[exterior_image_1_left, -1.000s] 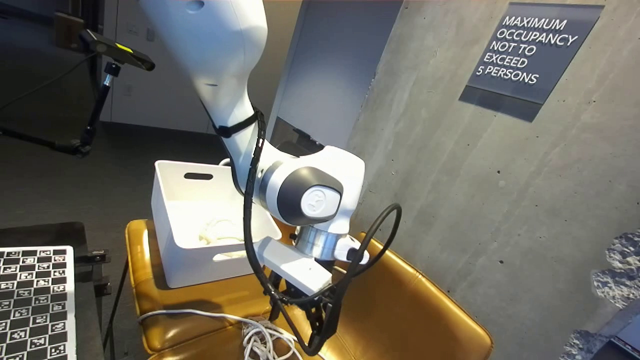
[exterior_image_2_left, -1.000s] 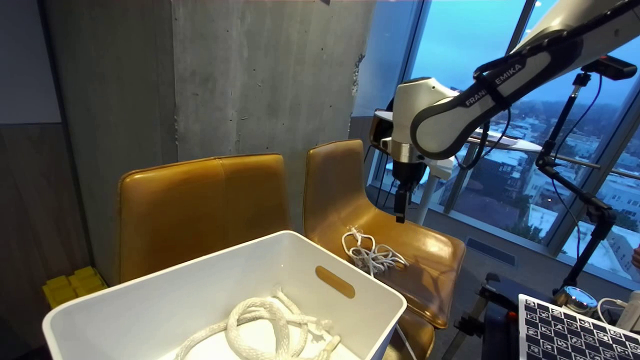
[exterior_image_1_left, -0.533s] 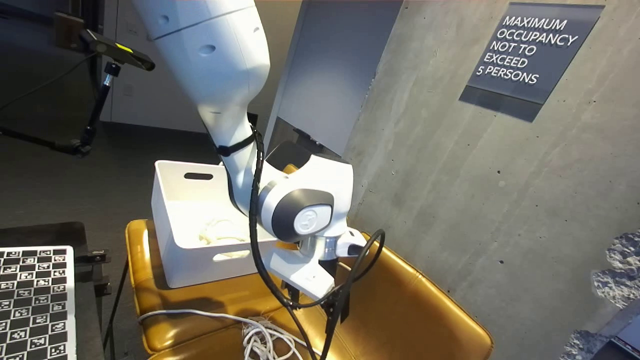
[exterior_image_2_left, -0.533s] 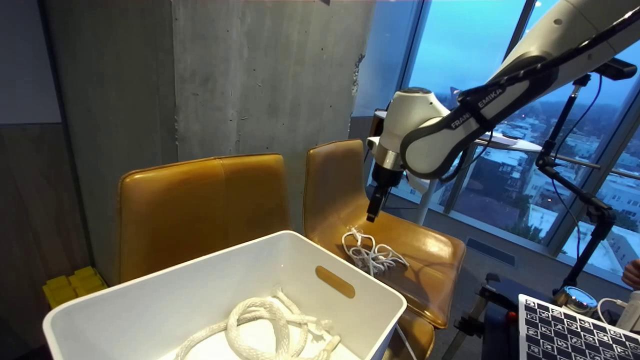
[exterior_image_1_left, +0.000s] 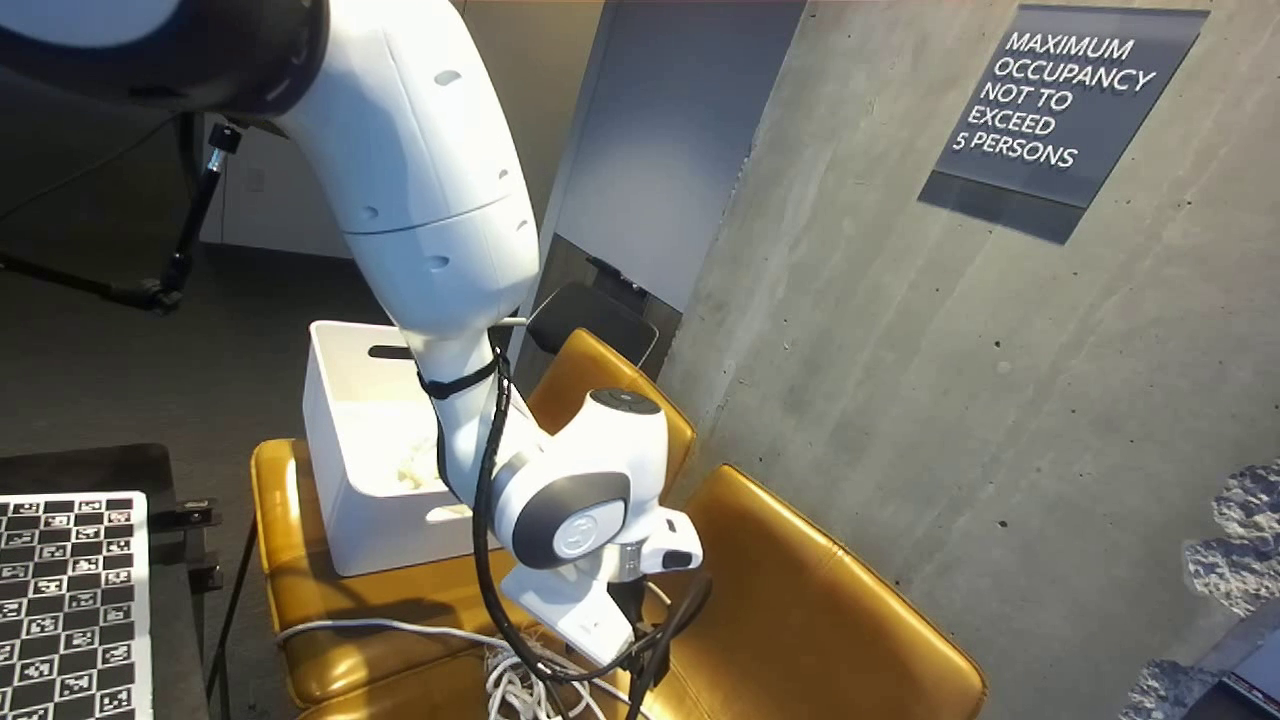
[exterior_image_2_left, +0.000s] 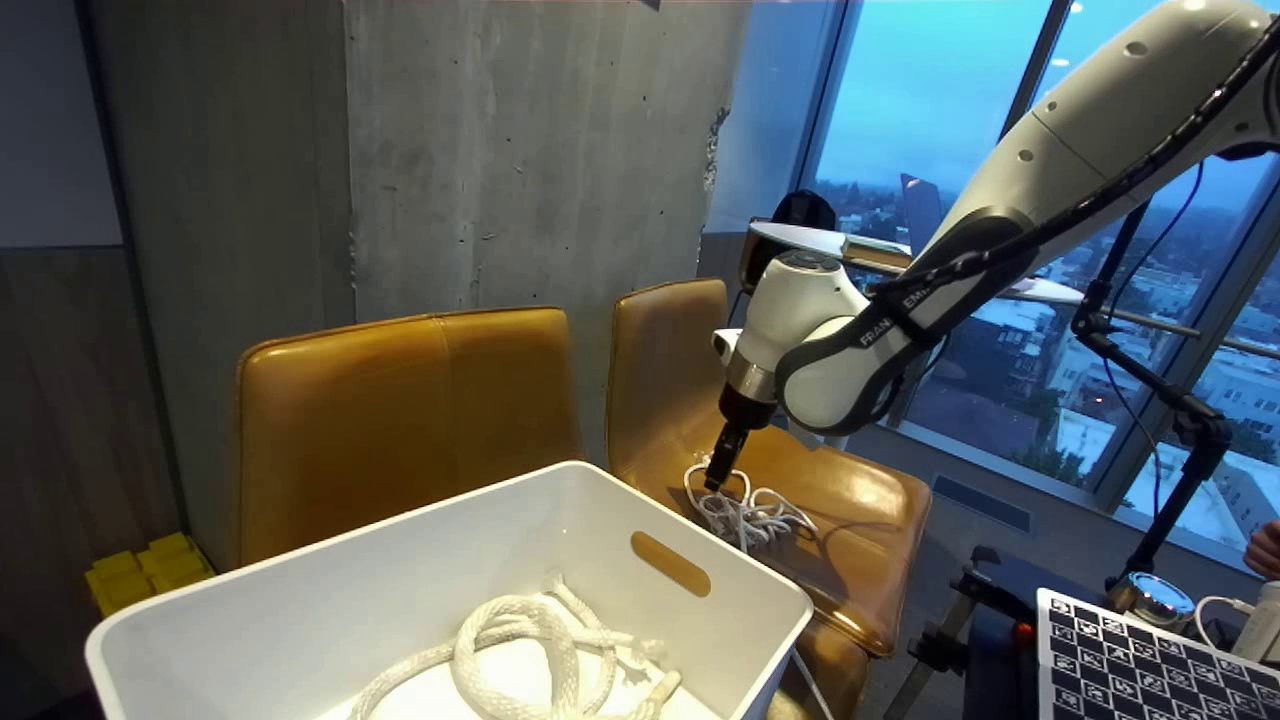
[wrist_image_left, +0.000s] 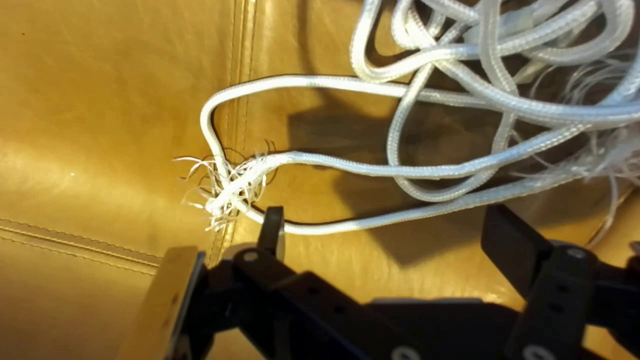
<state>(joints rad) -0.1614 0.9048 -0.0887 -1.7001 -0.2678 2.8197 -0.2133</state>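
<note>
Tan leather-look upholstery (wrist_image_left: 115, 100), stitched seams (wrist_image_left: 75, 247) across it. White braided cord (wrist_image_left: 425, 172) on top: tangled loops (wrist_image_left: 491, 54) upper right, frayed end (wrist_image_left: 232, 192) left of center, wispy fibers (wrist_image_left: 612, 150) at right edge. Black end effector (wrist_image_left: 390, 231) along bottom, fingers (wrist_image_left: 515, 250) spread wide, one fingertip (wrist_image_left: 272, 225) overlapping lowest strand (wrist_image_left: 350, 225); contact unclear. Dark shadow (wrist_image_left: 340, 130) on upholstery around strands.

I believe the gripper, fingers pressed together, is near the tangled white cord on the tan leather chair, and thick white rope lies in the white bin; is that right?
Not quite: the gripper has its fingers wide apart, as the wrist view shows. It is near the tangled white cord on the tan leather chair, and thick white rope lies in the white bin.
</note>
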